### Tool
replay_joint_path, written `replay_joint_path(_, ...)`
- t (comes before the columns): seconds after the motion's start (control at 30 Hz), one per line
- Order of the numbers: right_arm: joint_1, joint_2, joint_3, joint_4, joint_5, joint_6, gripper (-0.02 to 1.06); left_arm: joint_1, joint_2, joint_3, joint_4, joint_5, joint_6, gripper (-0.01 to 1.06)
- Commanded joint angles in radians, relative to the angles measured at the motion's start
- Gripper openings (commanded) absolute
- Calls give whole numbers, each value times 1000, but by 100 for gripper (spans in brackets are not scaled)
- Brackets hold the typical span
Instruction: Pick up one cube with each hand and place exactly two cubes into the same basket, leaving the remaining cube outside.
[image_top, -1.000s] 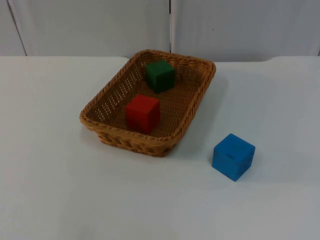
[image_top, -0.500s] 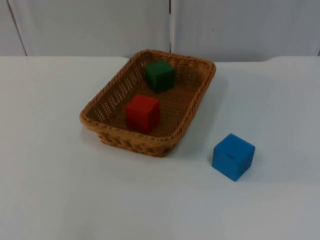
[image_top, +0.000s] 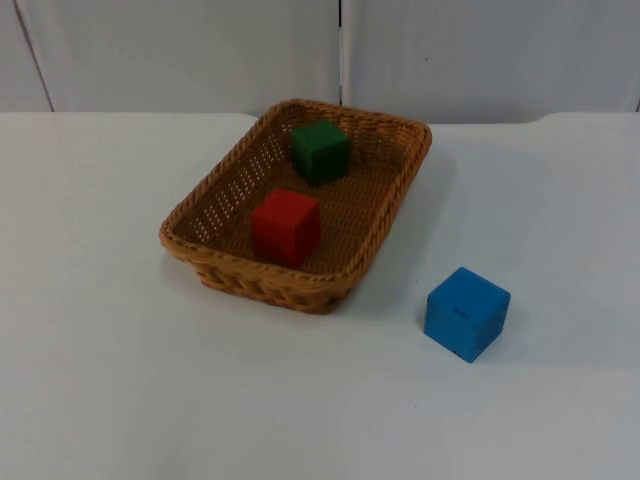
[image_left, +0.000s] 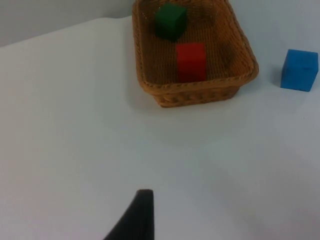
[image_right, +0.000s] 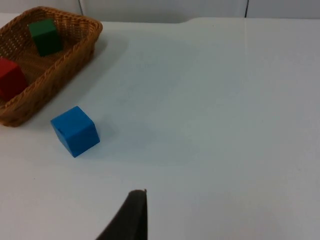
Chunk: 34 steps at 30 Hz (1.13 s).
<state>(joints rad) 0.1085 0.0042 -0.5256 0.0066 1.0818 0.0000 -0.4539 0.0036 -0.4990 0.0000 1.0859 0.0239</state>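
Note:
A brown wicker basket (image_top: 300, 290) stands mid-table. Inside it a red cube (image_top: 285, 226) sits near the front wall and a green cube (image_top: 320, 151) near the back. A blue cube (image_top: 466, 312) rests on the table outside, to the basket's front right. My left gripper (image_left: 141, 212) waits over bare table, well short of the basket (image_left: 200, 92), with the red cube (image_left: 191, 61) and green cube (image_left: 170, 20) beyond it. My right gripper (image_right: 131, 215) waits likewise, a good way from the blue cube (image_right: 74, 130) and the basket (image_right: 60, 75). Neither gripper holds anything.
The white table (image_top: 120, 380) spreads wide around the basket and the blue cube. A grey partition wall (image_top: 200, 50) closes off the far edge.

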Motion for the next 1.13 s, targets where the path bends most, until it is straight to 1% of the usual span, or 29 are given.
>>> replay_joint_path(0.0, -5, -4, 10, 1, -5, 0, 105, 2, -4, 5, 0, -10, -6, 105)
replay_joint_path(0.13, -5, -4, 10, 1, -5, 0, 105, 2, -4, 5, 0, -10, -6, 105)
replay_joint_path(0.27, -5, -4, 10, 1, -5, 0, 105, 21, -4, 5, 0, -10, -6, 105)
replay_joint_path(0.33, -5, -4, 10, 1, -5, 0, 105, 54, -4, 5, 0, -10, -6, 105)
replay_joint_path(0.4, -5, -4, 10, 1, -5, 0, 105, 106, -4, 5, 0, -10, -6, 105)
replay_joint_path(0.43, -5, -4, 10, 1, -5, 0, 105, 106, -4, 5, 0, -10, -6, 105)
replay_joint_path(0.63, -5, -4, 10, 1, -5, 0, 105, 247, -4, 5, 0, -10, -6, 105)
replay_joint_path(0.67, -5, -4, 10, 1, -5, 0, 105, 247, -4, 5, 0, -10, -6, 105)
replay_joint_path(0.8, -5, -4, 10, 1, -5, 0, 105, 323, -4, 5, 0, -10, -6, 105)
replay_joint_path(0.83, -5, -4, 10, 1, -5, 0, 105, 323, -4, 5, 0, -10, -6, 105)
replay_joint_path(1.0, -5, -4, 10, 1, -5, 10, 105, 394, -4, 5, 0, -10, -6, 105)
replay_joint_path(1.1, -5, -4, 10, 1, -5, 10, 105, 417, -4, 5, 0, -10, -6, 105)
